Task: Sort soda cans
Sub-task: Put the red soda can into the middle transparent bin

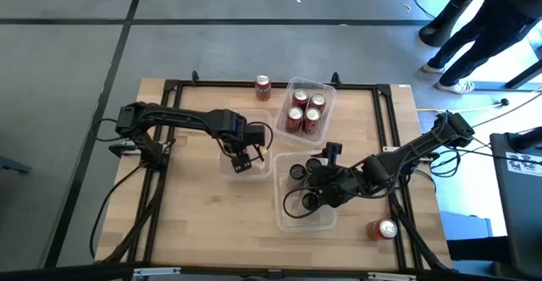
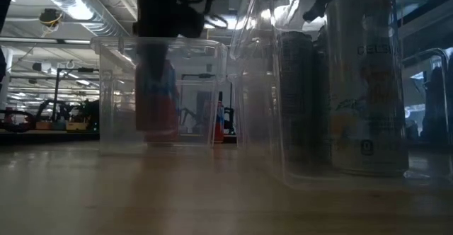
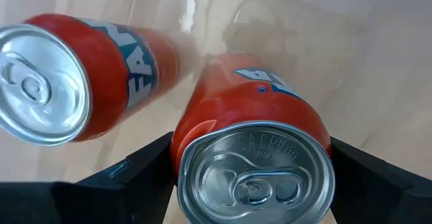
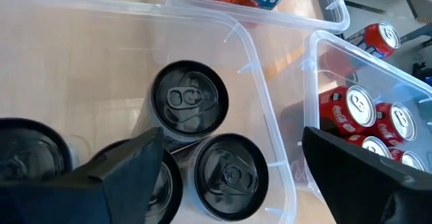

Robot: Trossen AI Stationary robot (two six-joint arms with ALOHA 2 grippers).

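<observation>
My left gripper (image 1: pixel 241 161) points down into a small clear bin (image 1: pixel 265 173) at the table's middle, shut on an orange soda can (image 3: pixel 256 116). A second orange can (image 3: pixel 101 62) stands beside it in that bin. In the low view, an orange can (image 2: pixel 157 100) shows inside the bin under the gripper. My right gripper (image 1: pixel 320 185) hangs open over a clear bin (image 1: pixel 284 220) of dark soda cans (image 4: pixel 189 106), with nothing between its fingers (image 4: pixel 128 177). My left gripper pinches the orange can between its two fingers, one on each side of the can's wall just under the top rim (image 3: pixel 177 158). The fingers come from above, pointing down. The can is upright, top up; its bottom is hidden, so whether it stands on the bin floor cannot be told.
A third clear bin (image 1: pixel 329 89) at the far middle holds several red cans (image 1: pixel 303 116). One red can (image 1: pixel 262 86) stands loose at the far edge. Another (image 1: pixel 383 228) stands upright at the near right. A person's legs (image 1: pixel 474 27) show beyond the far right corner.
</observation>
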